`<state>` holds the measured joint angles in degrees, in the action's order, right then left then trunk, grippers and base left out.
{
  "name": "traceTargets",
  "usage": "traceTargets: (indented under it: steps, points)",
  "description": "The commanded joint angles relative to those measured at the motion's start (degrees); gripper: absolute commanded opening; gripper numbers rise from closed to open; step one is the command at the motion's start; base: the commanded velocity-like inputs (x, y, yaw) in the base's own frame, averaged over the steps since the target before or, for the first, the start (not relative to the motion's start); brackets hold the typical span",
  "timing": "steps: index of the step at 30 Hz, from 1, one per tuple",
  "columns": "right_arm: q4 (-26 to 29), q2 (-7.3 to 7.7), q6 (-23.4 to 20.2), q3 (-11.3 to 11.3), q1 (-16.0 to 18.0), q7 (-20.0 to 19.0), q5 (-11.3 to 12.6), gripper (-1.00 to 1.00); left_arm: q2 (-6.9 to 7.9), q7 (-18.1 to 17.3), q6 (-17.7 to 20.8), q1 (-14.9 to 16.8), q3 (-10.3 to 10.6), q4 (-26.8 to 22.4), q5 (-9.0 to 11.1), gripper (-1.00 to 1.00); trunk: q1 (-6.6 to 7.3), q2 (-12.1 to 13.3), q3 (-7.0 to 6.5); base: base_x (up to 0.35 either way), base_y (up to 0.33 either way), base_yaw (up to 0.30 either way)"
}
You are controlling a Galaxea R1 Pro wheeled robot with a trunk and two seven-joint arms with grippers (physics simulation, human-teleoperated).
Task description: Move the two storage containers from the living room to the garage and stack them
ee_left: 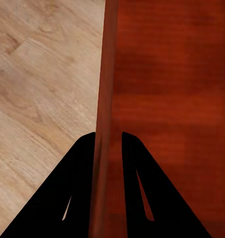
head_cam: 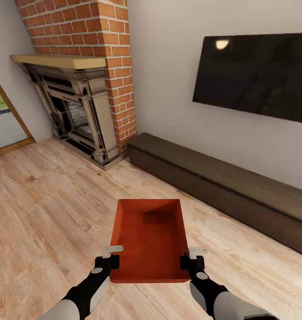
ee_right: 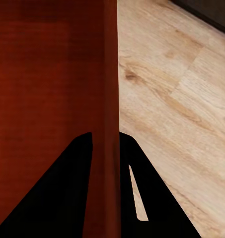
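My head camera looks forward and down over the container point(head_cam: 150, 240); both wrist cameras sit close above its side walls, sharing its floor.

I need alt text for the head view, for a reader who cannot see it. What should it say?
Two black grippers, left and right, hold an empty orange-red storage container by its side walls above a light wood floor. Behind stand a brick fireplace, a long dark bench and a black wall TV.

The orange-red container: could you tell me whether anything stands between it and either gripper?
Nothing does: the left gripper and right gripper each straddle a side wall of the container.
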<state>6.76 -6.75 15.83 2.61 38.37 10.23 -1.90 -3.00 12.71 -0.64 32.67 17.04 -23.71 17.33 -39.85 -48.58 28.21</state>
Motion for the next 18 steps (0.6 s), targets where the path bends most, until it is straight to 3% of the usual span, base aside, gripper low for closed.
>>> traceTargets:
  steps: [1,7,18]
  points:
    - [0.0,-0.28,0.1,-2.5,0.0,0.4,-0.3,-1.00,0.00,1.9,-0.1,0.0,-0.4,0.0,0.0,-1.00,0.22,0.4,-0.23,0.000,0.000,0.000]
    - [0.0,-0.27,0.1,-2.5,0.0,0.4,-0.3,-1.00,0.01,1.9,-0.1,0.0,-0.5,0.0,0.0,-1.00,1.54,2.8,-1.85,0.000,0.000,0.000]
    - [0.0,-0.28,0.1,-2.4,0.0,0.4,-0.3,-1.00,0.01,1.9,-0.1,0.0,-0.5,0.0,0.0,-1.00,1.54,2.8,-2.85,0.000,0.000,0.000]
